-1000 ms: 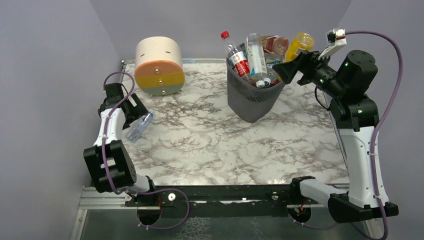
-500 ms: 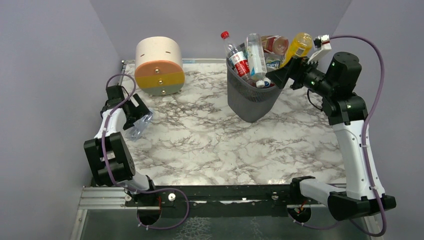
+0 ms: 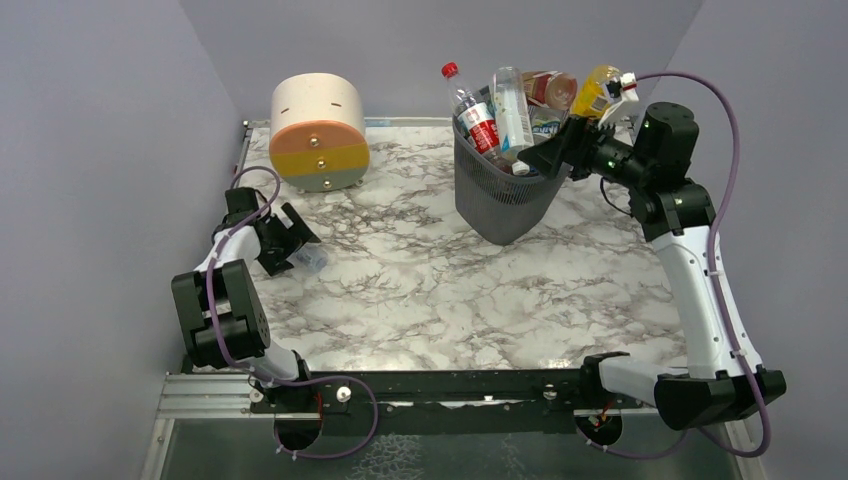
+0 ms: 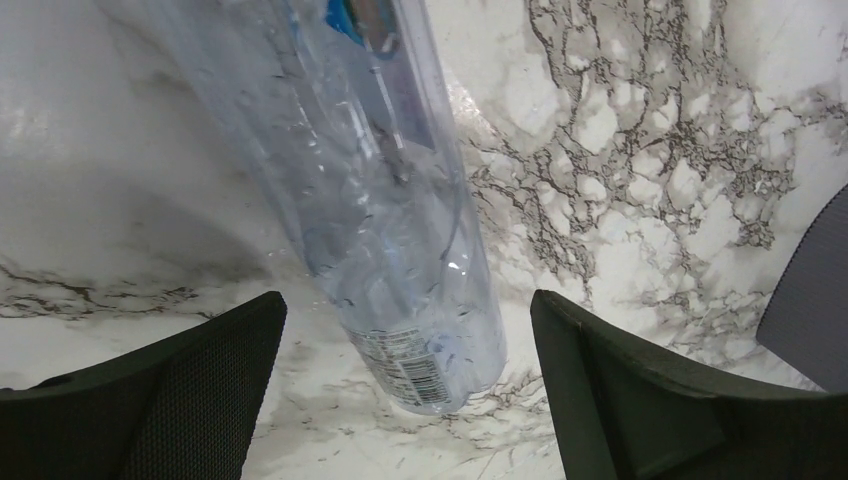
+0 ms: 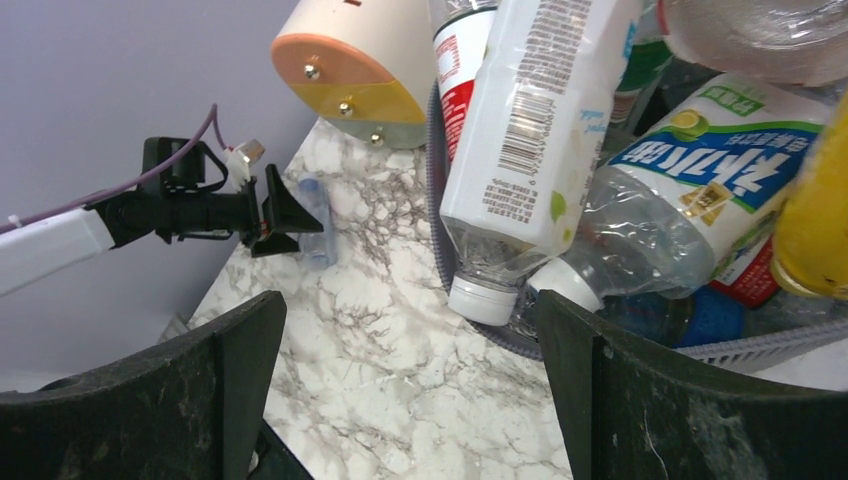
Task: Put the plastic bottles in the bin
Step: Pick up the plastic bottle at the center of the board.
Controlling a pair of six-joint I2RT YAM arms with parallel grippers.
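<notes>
One clear plastic bottle lies on the marble table at the left. Its base rests between the fingers of my left gripper, which is open and straddles it without touching. From above, only the bottle's end shows past that gripper. The dark mesh bin stands at the back right, heaped with several bottles, among them a red-capped one and a yellow one. My right gripper hangs open and empty at the bin's right rim. Its wrist view looks past a white-labelled bottle.
A round beige, orange and yellow drawer unit stands at the back left. Grey walls close in the table on the left, back and right. The bin's rim and a white cap lie close ahead of the right fingers.
The left gripper has swung down and to the right over the clear bottle, which has shifted with it. The right gripper has moved left to the bin's rim.
</notes>
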